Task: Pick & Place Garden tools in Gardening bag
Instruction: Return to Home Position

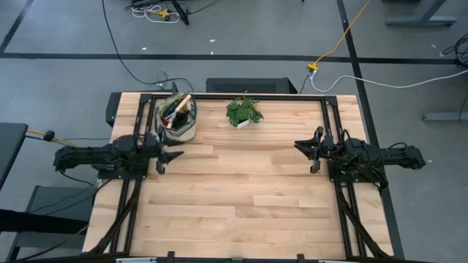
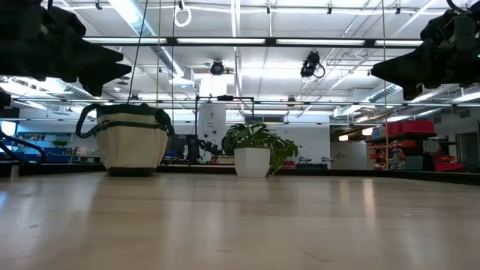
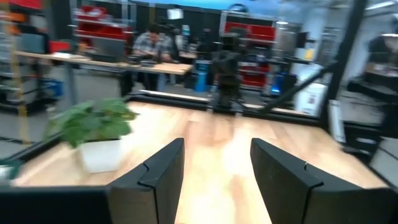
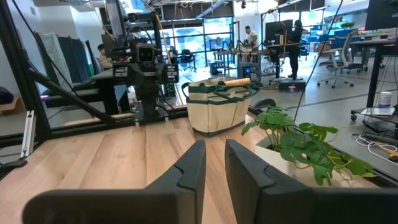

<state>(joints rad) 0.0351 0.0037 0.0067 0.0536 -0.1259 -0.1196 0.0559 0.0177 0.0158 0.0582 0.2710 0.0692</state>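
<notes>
Nearest us in the low view is the bare wooden table (image 2: 240, 225). It stretches back to the gardening bag (image 2: 131, 146), which stands upright at the table's far left. A potted plant (image 2: 255, 154) stands beside the bag, toward the middle.

From above, we see garden tools (image 1: 175, 113) bunched inside the bag, with a wooden handle (image 1: 180, 100) poking over its rim. We spot none lying loose on the table.

The left arm (image 1: 110, 157) hovers at the table's left edge, just short of the bag, its jaws spread and empty. The right arm (image 1: 365, 155) hovers at the right edge, well apart from bag and plant. Its jaws are parted by a narrow gap and hold nothing.

We judge the packing done and the step in hand to be the return to rest. The next move calls only for settling there without brushing the bag.
</notes>
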